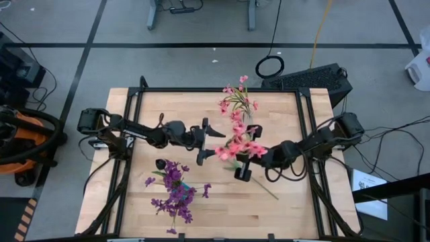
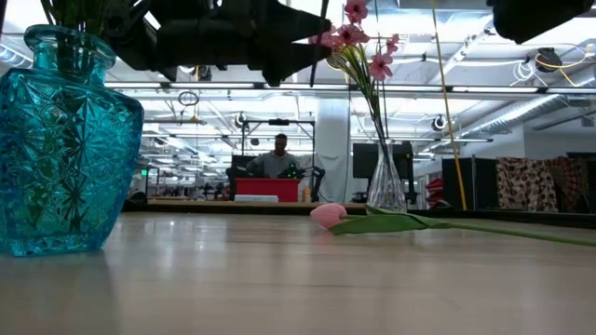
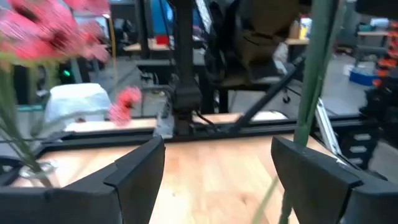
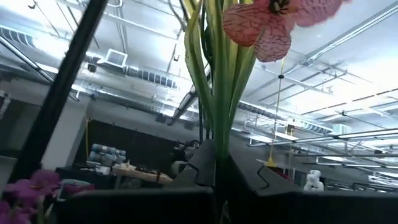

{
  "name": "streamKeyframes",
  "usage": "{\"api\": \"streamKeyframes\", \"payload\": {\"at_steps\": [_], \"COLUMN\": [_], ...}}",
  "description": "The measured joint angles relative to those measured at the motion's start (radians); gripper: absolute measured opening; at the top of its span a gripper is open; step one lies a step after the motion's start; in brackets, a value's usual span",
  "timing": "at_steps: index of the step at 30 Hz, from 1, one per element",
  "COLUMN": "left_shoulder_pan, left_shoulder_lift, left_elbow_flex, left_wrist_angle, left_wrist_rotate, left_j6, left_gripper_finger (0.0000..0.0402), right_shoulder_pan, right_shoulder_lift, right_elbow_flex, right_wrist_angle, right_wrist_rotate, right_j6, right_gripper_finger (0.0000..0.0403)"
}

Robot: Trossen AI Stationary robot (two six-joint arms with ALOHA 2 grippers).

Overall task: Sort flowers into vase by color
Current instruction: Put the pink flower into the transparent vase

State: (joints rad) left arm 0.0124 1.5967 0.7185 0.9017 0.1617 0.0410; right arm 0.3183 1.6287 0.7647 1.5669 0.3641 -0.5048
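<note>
My right gripper [image 1: 246,161] [image 4: 216,182] is shut on a spray of pink flowers [image 1: 235,148] lifted over the table's middle. My left gripper [image 1: 204,142] [image 3: 217,177] is open, just left of that spray; a green stem [image 3: 313,74] runs close by one of its fingers. The clear glass vase [image 2: 385,186] stands at the far middle with pink flowers [image 1: 236,101] in it. The blue cut-glass vase [image 2: 65,140] holds purple flowers [image 1: 176,191] near the front left. One pink bud [image 2: 328,215] lies on the table on its long green stem [image 1: 265,188]. My right gripper pinches the pink spray's bundle of green stems [image 4: 214,146] between its two fingers. The fingers tilt upward, and the stems rise from them to the blossoms [image 4: 267,28]. In the high view the spray looks lifted clear of the table.
The black frame rails [image 1: 222,89] run along the table's edges. Bare wood [image 1: 302,208] lies at the front right. A person sits at a desk far behind the table in the low view.
</note>
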Motion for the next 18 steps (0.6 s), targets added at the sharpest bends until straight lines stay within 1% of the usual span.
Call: {"api": "streamKeyframes", "payload": {"at_steps": [5,11,16,18], "left_shoulder_pan": [0.001,0.031,0.049,0.053], "left_shoulder_lift": [0.0,0.0,0.0,0.0], "left_elbow_flex": [0.0,0.0,0.0,0.0], "left_wrist_angle": [-0.036,-0.073,-0.126,-0.142], "left_wrist_rotate": [0.01,0.007,0.013,0.015], "left_j6": [0.002,0.025,0.025,0.025], "left_gripper_finger": [0.0296,0.0296,0.0296,0.0296], "right_shoulder_pan": [-0.024,-0.016,0.018,0.027], "right_shoulder_lift": [0.0,-0.013,-0.026,-0.029], "right_elbow_flex": [0.001,0.001,0.002,0.002], "right_wrist_angle": [0.001,-0.001,-0.014,-0.024], "right_wrist_rotate": [-0.001,0.006,0.151,0.172], "right_j6": [0.002,0.079,0.007,-0.016], "right_gripper_finger": [0.0004,0.0004,0.0004,0.0004]}}
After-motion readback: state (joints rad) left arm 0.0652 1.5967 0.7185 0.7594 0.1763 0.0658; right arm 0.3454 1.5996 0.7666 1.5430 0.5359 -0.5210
